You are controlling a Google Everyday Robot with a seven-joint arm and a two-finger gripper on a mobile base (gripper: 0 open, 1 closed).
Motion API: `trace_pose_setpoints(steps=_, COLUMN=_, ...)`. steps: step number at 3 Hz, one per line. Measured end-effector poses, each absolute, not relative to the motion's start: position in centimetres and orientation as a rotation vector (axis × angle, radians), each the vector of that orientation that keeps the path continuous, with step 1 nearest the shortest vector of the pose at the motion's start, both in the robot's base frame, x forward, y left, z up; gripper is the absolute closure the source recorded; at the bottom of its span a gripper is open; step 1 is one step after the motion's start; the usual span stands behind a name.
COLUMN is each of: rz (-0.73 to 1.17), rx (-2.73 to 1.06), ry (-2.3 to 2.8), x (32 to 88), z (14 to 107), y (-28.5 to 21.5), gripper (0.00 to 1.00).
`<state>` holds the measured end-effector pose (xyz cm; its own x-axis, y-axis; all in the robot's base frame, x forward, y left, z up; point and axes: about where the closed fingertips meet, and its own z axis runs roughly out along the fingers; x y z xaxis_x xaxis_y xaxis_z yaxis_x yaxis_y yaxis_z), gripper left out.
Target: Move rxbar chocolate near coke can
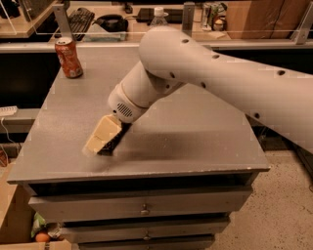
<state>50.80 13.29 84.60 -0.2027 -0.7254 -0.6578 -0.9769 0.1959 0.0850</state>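
Gripper (98, 144) covers the black rxbar chocolate (114, 143), well apart from upright coke can (68, 57).

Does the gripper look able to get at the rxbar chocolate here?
Likely yes: the gripper sits right over the rxbar chocolate, covering most of it, with nothing between them; the coke can stands far off at a back corner.

My gripper (101, 137) is down at the front-left of the counter (205, 146), right on the rxbar chocolate (117, 139). From here up to the coke can (68, 57) at the back-left corner it's just bare grey top, nothing in the lane. My own arm (210, 73) sprawls over the middle and right, and a water bottle (157, 14) pokes up behind it.
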Motion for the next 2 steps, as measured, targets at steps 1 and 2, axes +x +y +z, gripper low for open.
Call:
trace_pose_setpoints(steps=1, rz=0.656, rx=-1.551, ry=2.03, x=50.44, z=82.91, y=12.91, gripper=0.0)
trace_pose_setpoints(steps=2, rz=0.616, rx=-1.514, ry=2.032, x=50.23, z=82.39, y=12.07, gripper=0.18)
